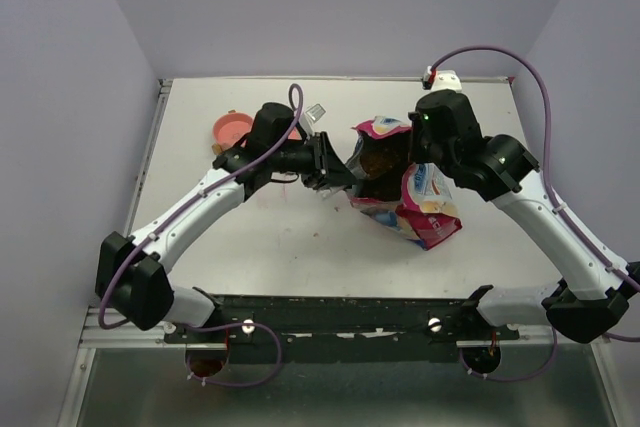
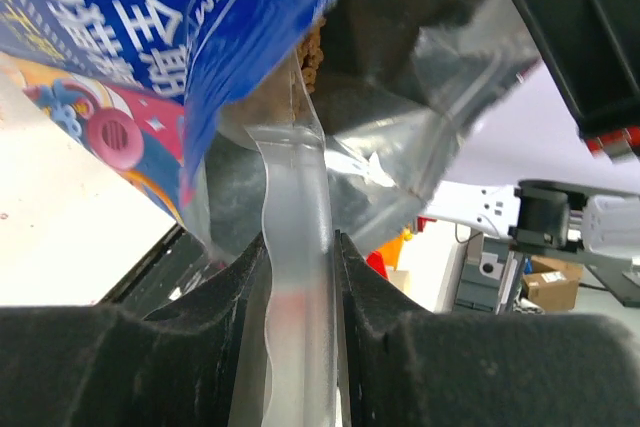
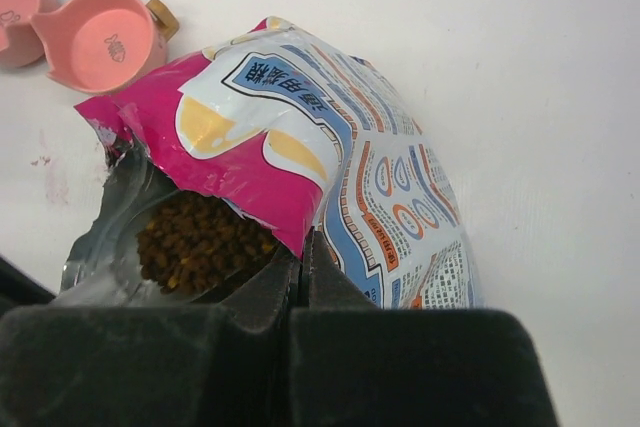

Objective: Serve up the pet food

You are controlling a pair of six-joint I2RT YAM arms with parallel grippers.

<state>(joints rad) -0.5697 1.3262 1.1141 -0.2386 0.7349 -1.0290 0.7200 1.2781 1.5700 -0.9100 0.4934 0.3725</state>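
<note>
The pet food (image 1: 383, 160) is dark brown kibble lying inside the open pink printed bag (image 1: 428, 209) at the table's middle. It also shows in the right wrist view (image 3: 200, 244) and as a small patch in the left wrist view (image 2: 312, 51). My left gripper (image 1: 330, 173) is shut on the handle of the clear plastic scoop (image 2: 296, 197), whose far end reaches into the bag's mouth; the scoop's bowl shows there, full of kibble. My right gripper (image 1: 424, 150) is shut on the bag's rim (image 3: 290, 209) and holds the mouth open.
A pink fish-shaped bowl (image 1: 232, 129) stands left of the bag at the back, also in the right wrist view (image 3: 102, 39), with a second pink dish (image 3: 14, 5) beside it.
</note>
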